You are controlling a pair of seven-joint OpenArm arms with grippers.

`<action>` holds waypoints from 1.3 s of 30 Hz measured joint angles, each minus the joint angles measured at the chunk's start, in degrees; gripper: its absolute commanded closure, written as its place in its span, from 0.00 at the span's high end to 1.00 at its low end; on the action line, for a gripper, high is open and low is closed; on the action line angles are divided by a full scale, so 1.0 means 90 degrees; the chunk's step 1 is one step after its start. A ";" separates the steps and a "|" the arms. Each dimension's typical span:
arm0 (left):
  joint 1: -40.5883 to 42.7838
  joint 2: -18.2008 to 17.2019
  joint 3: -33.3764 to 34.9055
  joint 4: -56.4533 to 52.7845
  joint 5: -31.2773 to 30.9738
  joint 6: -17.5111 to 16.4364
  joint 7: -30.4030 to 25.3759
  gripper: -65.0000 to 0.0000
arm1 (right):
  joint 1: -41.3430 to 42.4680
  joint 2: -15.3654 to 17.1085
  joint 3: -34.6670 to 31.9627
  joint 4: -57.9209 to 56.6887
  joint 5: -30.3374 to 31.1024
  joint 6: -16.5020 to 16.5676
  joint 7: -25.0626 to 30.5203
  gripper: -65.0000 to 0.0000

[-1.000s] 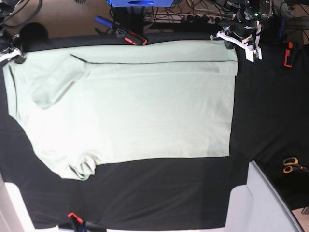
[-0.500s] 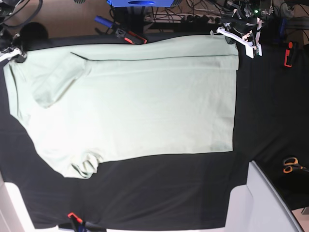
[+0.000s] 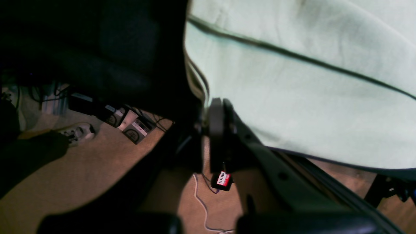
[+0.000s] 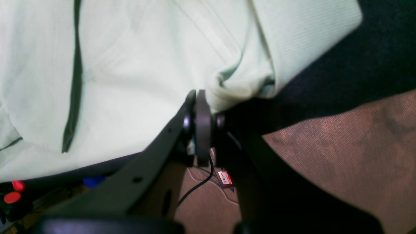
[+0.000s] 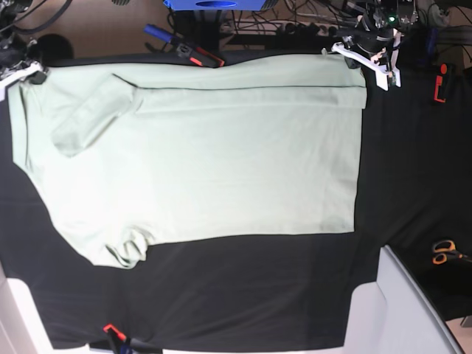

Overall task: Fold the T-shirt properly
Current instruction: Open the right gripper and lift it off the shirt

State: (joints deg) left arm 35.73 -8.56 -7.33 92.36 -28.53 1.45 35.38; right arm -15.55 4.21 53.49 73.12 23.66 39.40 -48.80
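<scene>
Shirt (image 5: 221, 155) flat on black table (image 5: 243, 310), far edge at the back rim. Left gripper (image 3: 216, 120) and right gripper (image 4: 198, 125) both clamped on far corners. Best to keep the edge taut and level, both corners carried together, to avoid wrinkles.

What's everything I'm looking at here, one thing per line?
T-shirt: one, pale mint green, spread flat across the table, far strip folded over.
Table: one, covered in black cloth, under the shirt.
Scissors: one pair, orange handles, right edge of the table.
Clamps: several, red and black, along the table edges.
Cables: many, dark, on the floor beyond the table.
Left end effector: one, white and black, shut on the shirt's far right corner.
Right end effector: one, white and black, shut on the shirt's far left corner.
</scene>
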 measured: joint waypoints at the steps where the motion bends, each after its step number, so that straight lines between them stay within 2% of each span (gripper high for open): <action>1: 0.0000 -0.0044 -0.0002 0.0000 0.0000 0.0002 0.0022 0.00 | 0.0000 0.0000 0.0000 0.0000 0.0000 0.0000 -0.0002 0.00; 5: 0.0039 -0.0180 0.0000 0.0002 -0.0002 0.0000 0.0058 0.01 | -0.0002 -0.0012 0.0002 0.0000 0.0000 0.0000 -0.0002 0.03; 6: 0.0046 -0.0202 -0.0002 0.0002 0.0005 0.0007 0.0066 0.05 | -0.0005 -0.0015 0.0007 0.0000 0.0000 0.0000 -0.0010 0.07; 8: 0.0073 -0.0214 -0.0002 0.0007 0.0017 0.0015 0.0068 0.19 | -0.0010 -0.0015 0.0015 0.0000 -0.0002 0.0000 -0.0027 0.23; 12: 0.0177 -0.0160 -0.0440 0.0007 0.0061 0.0032 0.0119 0.51 | -0.0049 -0.0015 0.0032 0.0019 0.0148 0.0027 0.0056 0.64; 14: 0.0219 -0.0163 -0.0760 0.0007 0.0097 0.0085 0.0141 0.60 | -0.0112 -0.0019 0.0034 0.0068 0.0189 0.0032 0.0126 0.71; 18: 0.0219 -0.0163 -0.1392 0.0027 0.0085 0.0066 0.0146 0.63 | -0.0189 -0.0352 0.0838 0.0573 -0.0109 -0.0095 -0.0083 0.70; 23: 0.0580 -0.0100 -0.2307 0.0809 0.0107 0.0177 0.0170 0.60 | -0.0573 -0.0384 0.0942 0.2069 -0.0036 -0.0027 -0.0495 0.67; 24: 0.0612 -0.0024 -0.2433 0.1071 0.0124 0.0172 0.0182 0.54 | -0.0568 -0.0418 0.0891 0.2358 -0.0010 -0.0005 -0.0580 0.62; 25: 0.0617 0.0044 -0.2472 0.1311 0.0129 0.0153 0.0163 0.43 | -0.0597 -0.0452 0.0767 0.2603 0.0019 0.0017 -0.0617 0.52; 27: 0.0590 0.0112 -0.2455 0.1613 0.0027 0.0024 0.0165 0.13 | -0.0673 -0.0512 0.0403 0.2851 0.0051 0.0053 -0.0765 0.28; 28: 0.0559 0.0121 -0.2436 0.1666 0.0017 0.0012 0.0129 0.00 | -0.0692 -0.0549 0.0209 0.2854 0.0039 0.0049 -0.0908 0.13; 29: 0.0503 0.0112 -0.2370 0.1656 0.0044 0.0046 0.0136 0.00 | -0.0692 -0.0595 0.0032 0.2839 -0.0027 0.0046 -0.0986 0.00; 31: 0.0369 0.0092 -0.2093 0.1530 0.0158 0.0160 0.0141 0.00 | -0.0668 -0.0607 -0.0342 0.2805 -0.0073 0.0051 -0.1015 0.03; 33: 0.0301 0.0083 -0.1780 0.1384 0.0090 0.0041 0.0148 0.00 | -0.0610 -0.0607 -0.0614 0.2805 -0.0019 0.0051 -0.0942 0.01; 39: -0.0046 0.0083 -0.0767 0.0821 0.0121 0.0124 0.0136 0.00 | -0.0401 -0.0576 -0.1054 0.2263 -0.0058 0.0027 -0.0937 0.00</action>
State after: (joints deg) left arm 35.31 -7.81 -14.24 99.74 -27.44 2.57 36.60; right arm -19.16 -0.97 44.01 93.49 23.14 39.64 -57.23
